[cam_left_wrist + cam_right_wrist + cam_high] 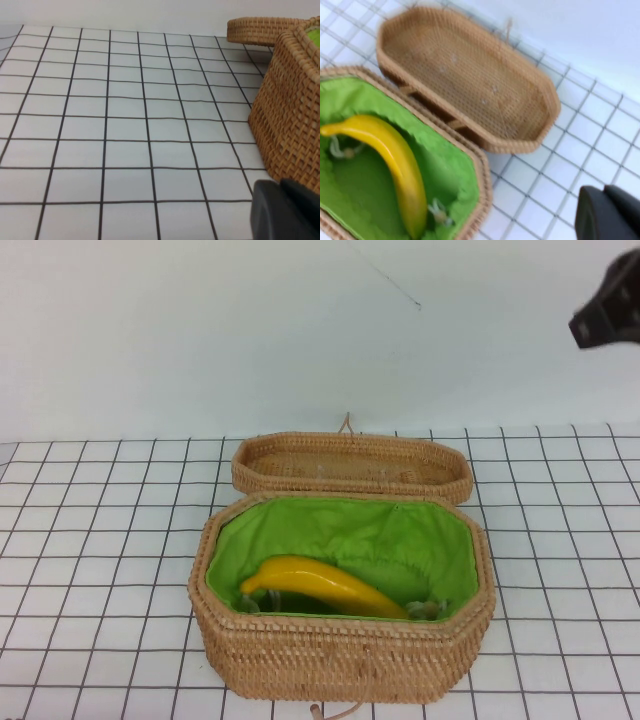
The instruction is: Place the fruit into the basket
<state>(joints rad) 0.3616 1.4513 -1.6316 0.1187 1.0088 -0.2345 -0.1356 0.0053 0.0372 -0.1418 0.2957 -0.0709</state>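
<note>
The yellow banana (320,586) lies inside the wicker basket (340,660) on its green lining, along the near wall; it also shows in the right wrist view (395,160). The woven lid (350,465) lies open behind the basket. My right gripper (608,305) is raised high at the far right, above and away from the basket, shut and empty (605,192). My left gripper (281,185) is out of the high view; it sits low over the table at the near left, short of the basket, shut and empty.
The table is a white sheet with a black grid (100,540). A pale wall rises behind it. A cord loop (345,424) sticks up from the lid's far edge, and another cord (330,710) hangs at the basket's front.
</note>
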